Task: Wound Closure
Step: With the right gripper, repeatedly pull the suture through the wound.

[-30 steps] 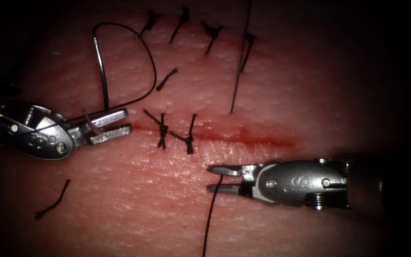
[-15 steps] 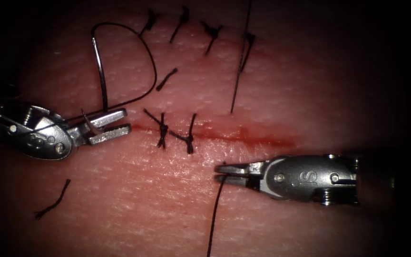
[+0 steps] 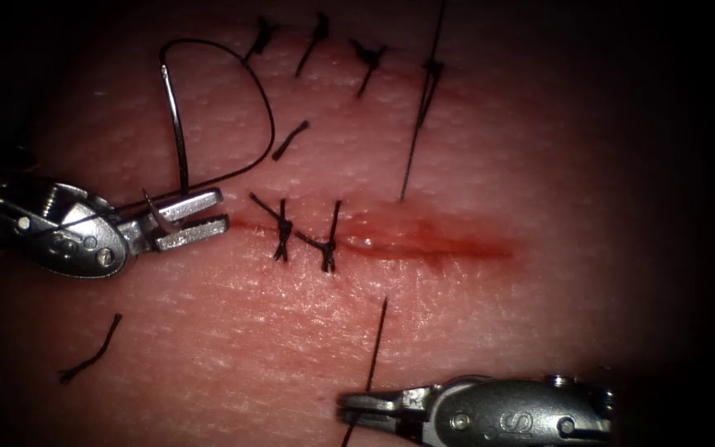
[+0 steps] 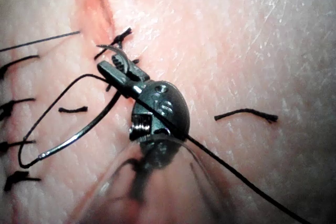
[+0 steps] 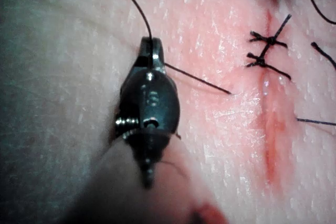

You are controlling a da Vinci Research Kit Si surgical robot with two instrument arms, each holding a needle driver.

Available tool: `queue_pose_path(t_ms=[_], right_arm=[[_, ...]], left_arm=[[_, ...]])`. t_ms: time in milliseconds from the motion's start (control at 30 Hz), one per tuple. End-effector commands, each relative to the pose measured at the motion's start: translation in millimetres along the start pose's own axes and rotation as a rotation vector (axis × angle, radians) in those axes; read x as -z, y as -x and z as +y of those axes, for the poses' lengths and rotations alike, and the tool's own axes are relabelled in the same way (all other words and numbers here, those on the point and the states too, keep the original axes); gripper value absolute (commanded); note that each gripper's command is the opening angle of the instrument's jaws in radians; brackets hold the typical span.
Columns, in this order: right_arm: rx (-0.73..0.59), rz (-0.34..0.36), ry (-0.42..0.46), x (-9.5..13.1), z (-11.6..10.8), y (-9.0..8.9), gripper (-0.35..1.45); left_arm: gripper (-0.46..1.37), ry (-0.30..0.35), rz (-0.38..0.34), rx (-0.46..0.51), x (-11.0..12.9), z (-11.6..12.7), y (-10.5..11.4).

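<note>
Steel needle (image 3: pixel 177 132) held near its tip by left tool (image 3: pixel 196 219)

The left tool (image 3: pixel 196 220) lies at the left end of the cut, its jaws pointing right toward it and closed on the needle close to its point, the needle free of the tissue; its wrist (image 3: pixel 64 236) sits further left of the cut. The right tool (image 3: pixel 362 407) lies below the cut, well apart from it, jaws pointing left and closed on the thread; its shaft runs off to the right.
</note>
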Motion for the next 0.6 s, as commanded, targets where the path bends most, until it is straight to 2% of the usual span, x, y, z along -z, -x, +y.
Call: queue_pose_path(t_ms=[33,367,600], right_arm=[[0.004,0.0,-0.005,0.1,-0.7,-0.4,-0.35],[0.009,0.006,-0.027,0.4,-5.1,-1.9,-0.35],[0.005,0.013,-0.052,-0.2,-8.8,-3.2,-0.35]], left_arm=[[-0.35,0.006,0.0,-0.001,0.0,0.0,0.1],[-0.35,0.004,-0.002,-0.001,-0.1,0.1,0.0],[-0.35,0.004,-0.002,-0.001,-0.1,0.1,0.0]])
